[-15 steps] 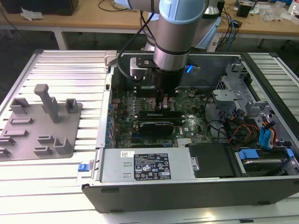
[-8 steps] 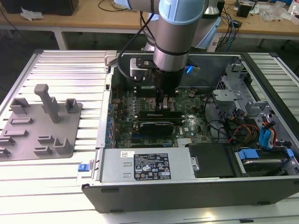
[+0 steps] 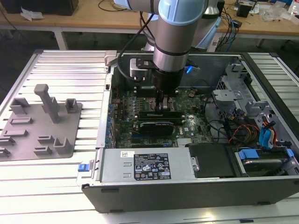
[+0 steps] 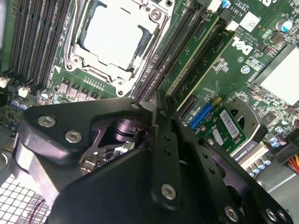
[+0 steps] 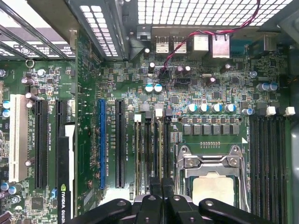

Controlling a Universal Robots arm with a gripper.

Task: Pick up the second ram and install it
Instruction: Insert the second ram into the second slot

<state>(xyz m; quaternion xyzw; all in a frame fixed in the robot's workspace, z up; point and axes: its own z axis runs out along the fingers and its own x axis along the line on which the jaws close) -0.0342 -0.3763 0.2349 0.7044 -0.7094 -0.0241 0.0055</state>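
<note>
Here the tool (image 4: 161,109) seemingly pinches the second ram (image 4: 194,56) at the motherboard slots (image 5: 154,154).

The second ram (image 5: 160,158) stands edge-on in a slot beside the socket.

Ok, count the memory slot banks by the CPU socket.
2: one bank runs under the tool, the other bank lies beyond the CPU socket. None seem hidden.

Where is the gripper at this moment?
In the exterior view the gripper is down inside the open computer case. In the first wrist view it sits over the memory slots beside the CPU socket.
</note>
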